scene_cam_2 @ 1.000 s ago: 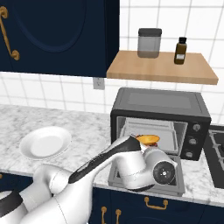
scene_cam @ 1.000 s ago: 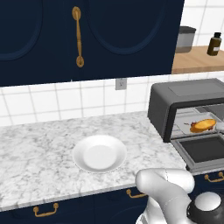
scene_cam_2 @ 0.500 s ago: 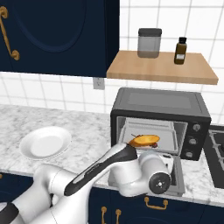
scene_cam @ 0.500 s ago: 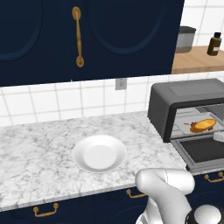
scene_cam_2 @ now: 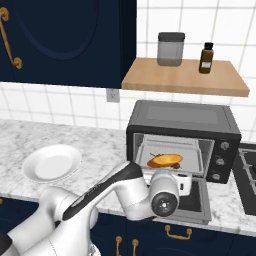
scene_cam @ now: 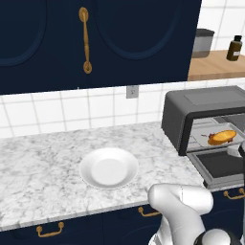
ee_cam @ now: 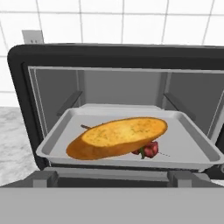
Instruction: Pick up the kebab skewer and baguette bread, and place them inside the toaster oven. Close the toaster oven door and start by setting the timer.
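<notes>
My gripper (scene_cam_2: 186,183) hangs over the lowered toaster oven door (scene_cam_2: 197,200); I cannot tell whether my fingers are apart or together. The boxy dark grey toaster oven (ee_cam: 118,57) holds a smooth, shallow metal tray (ee_cam: 192,146). On it lies the baguette bread (ee_cam: 117,137), a crusty golden oval, its long axis running across the opening, right end farther in. The kebab skewer (ee_cam: 149,150), red chunks on a thin stick, lies mostly hidden under it.
</notes>
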